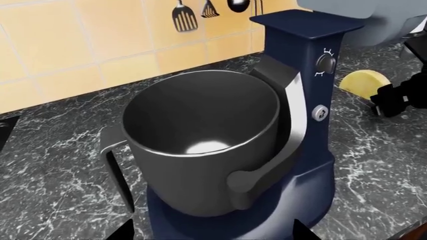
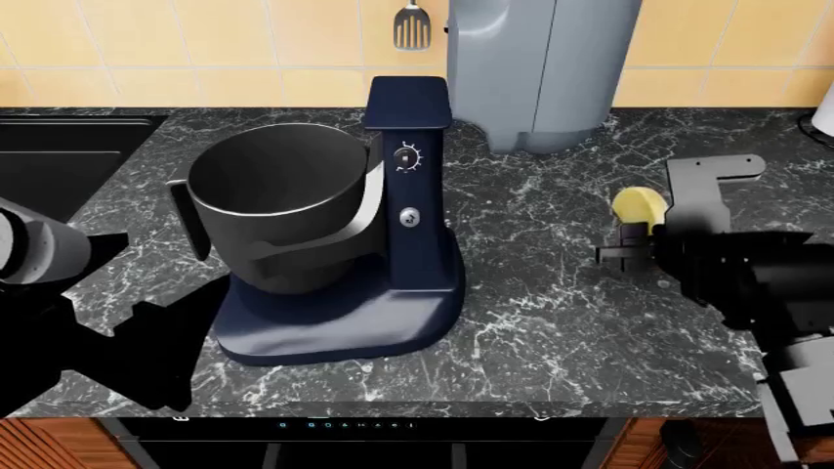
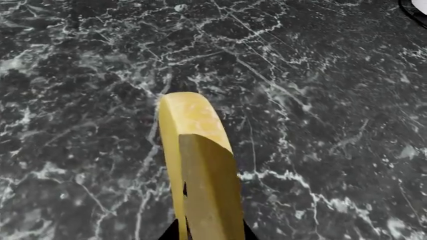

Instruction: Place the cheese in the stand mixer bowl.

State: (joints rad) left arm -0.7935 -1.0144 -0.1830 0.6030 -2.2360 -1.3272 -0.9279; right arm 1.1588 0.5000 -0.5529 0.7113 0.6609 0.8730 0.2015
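The pale yellow cheese (image 3: 193, 170) stands on edge between my right gripper's (image 3: 208, 232) dark fingertips, which press against both of its flat faces. In the head view the cheese (image 2: 638, 205) is at the right over the black marble counter, well to the right of the mixer. The dark grey stand mixer bowl (image 2: 273, 200) with its side handle sits on the navy blue stand mixer (image 2: 410, 195), and its inside is bare (image 1: 200, 120). My left gripper (image 1: 213, 235) hangs open in front of the mixer's base, its tips spread wide.
A tall light grey appliance (image 2: 548, 68) stands behind the mixer against the tiled wall. Utensils (image 1: 184, 17) hang on that wall. A dark sink (image 2: 65, 156) lies at the far left. The counter's front edge (image 2: 391, 415) runs along the bottom.
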